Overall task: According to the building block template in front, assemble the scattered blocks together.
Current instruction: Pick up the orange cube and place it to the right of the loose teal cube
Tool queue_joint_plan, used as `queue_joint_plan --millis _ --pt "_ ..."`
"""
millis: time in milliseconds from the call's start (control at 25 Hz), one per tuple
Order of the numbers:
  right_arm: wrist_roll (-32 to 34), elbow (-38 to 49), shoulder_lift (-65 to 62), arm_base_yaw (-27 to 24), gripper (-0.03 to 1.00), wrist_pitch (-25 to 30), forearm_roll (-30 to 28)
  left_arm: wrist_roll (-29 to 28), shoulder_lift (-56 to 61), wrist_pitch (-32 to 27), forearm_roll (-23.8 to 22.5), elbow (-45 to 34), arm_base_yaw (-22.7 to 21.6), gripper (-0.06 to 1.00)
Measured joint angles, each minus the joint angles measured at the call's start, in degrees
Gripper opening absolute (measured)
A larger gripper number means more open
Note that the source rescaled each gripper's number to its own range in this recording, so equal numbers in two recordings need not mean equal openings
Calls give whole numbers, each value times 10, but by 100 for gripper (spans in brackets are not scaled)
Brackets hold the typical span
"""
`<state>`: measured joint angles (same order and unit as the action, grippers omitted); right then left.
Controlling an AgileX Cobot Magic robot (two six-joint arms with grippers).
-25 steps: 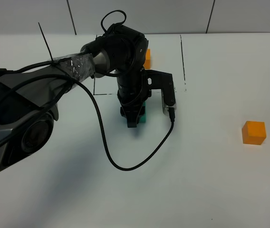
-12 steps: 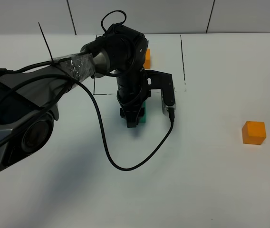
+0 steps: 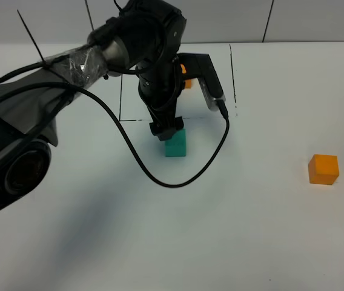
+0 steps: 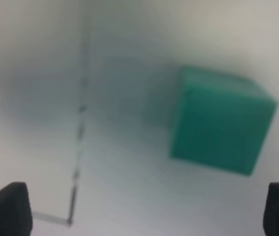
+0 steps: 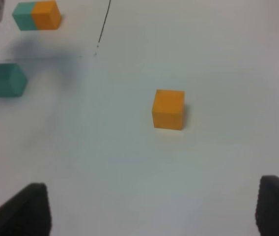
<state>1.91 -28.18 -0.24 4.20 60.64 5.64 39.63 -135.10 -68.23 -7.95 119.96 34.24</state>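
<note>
The loose teal cube (image 3: pixel 175 144) stands on the white table just in front of the black-lined rectangle. My left gripper (image 3: pixel 168 131) hovers just above and behind it, open and empty. In the left wrist view the teal cube (image 4: pixel 220 120) lies free between and beyond the spread fingertips (image 4: pixel 7 209). The loose orange cube (image 3: pixel 323 168) sits far right, also in the right wrist view (image 5: pixel 168 109). The template (image 5: pixel 36 15), teal and orange joined, is mostly hidden behind the left arm in the high view; only its orange end (image 3: pixel 188 82) shows. My right gripper (image 5: pixel 149 211) is open, short of the orange cube.
Thin black lines (image 3: pixel 233 73) mark a rectangle on the table around the template. A black cable (image 3: pixel 178 182) from the left arm loops down over the table in front of the teal cube. The left arm's bulk (image 3: pixel 14 139) covers the left side.
My left gripper has let go of the teal cube and risen back towards the rectangle. The teal cube now stands free on the table. The orange cube has not moved.
</note>
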Motion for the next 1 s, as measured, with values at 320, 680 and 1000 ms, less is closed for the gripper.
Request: queue_joint_plan --millis 320,680,1000 --pt "0 0 0 0 82 0 0 -152 77 -1 29 -15 -103 100" --pt "0 0 0 0 82 0 0 -218 247 9 75 -180 -235 96" --pt "0 0 0 0 82 0 0 -299 497 137 84 -451 -278 94"
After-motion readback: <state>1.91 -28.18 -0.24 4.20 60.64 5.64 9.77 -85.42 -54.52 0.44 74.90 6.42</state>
